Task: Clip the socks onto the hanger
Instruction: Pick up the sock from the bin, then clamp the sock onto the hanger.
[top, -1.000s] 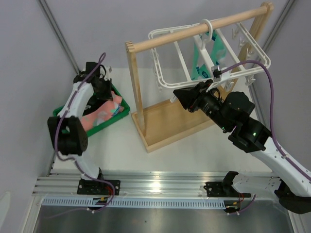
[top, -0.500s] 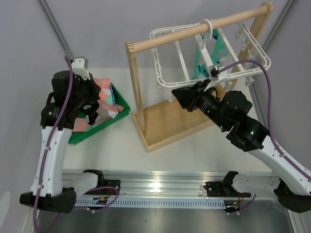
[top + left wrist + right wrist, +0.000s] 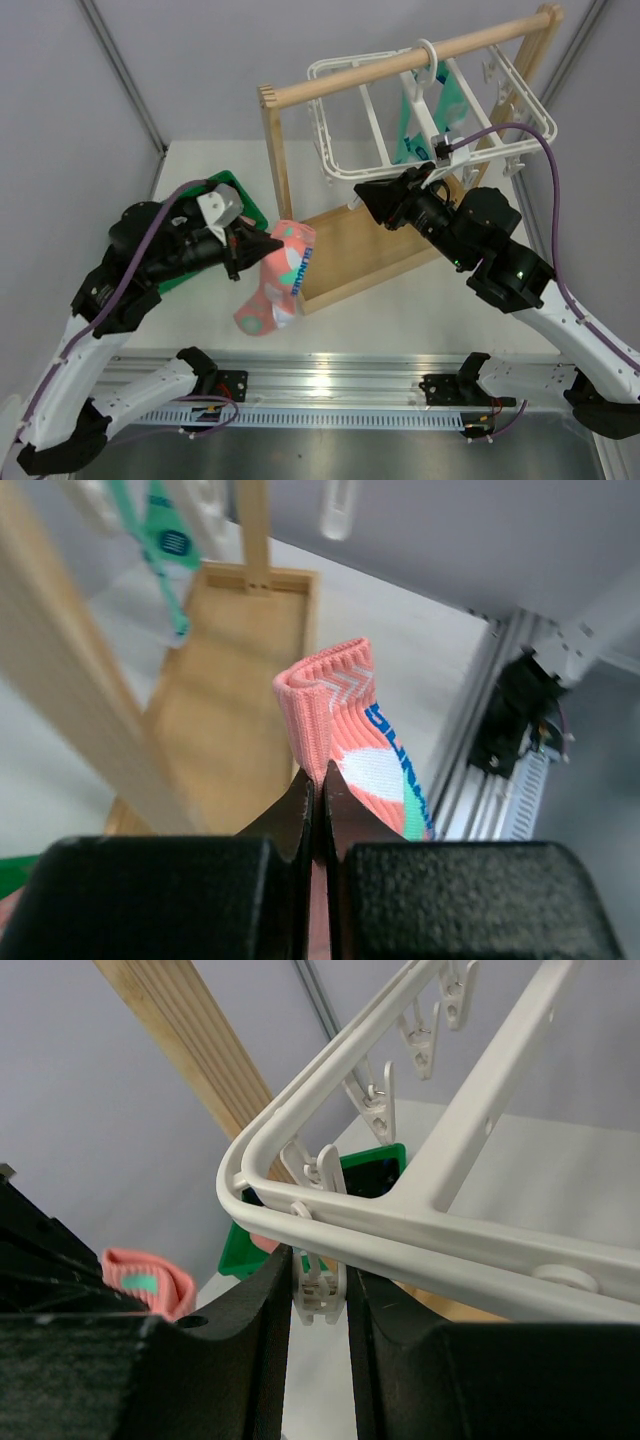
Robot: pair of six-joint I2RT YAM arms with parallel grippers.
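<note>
My left gripper is shut on the cuff end of a salmon-pink sock, which hangs in the air in front of the rack's left post. In the left wrist view the jaws pinch the ribbed cuff of the sock. The white grid hanger hangs by its hook from the wooden rod. My right gripper is under its near left corner. In the right wrist view its fingers press on a small white clip dangling from the hanger frame. The black socks are out of view.
The light wooden rack has a round rod and a base tray. Teal-green socks hang from the hanger's far side. A green tray sits at the left, partly hidden behind my left arm; it also shows in the right wrist view.
My left arm has lifted the pink sock out of the green tray and carried it right and forward to the rack's base. The right arm has stayed at the clip.
</note>
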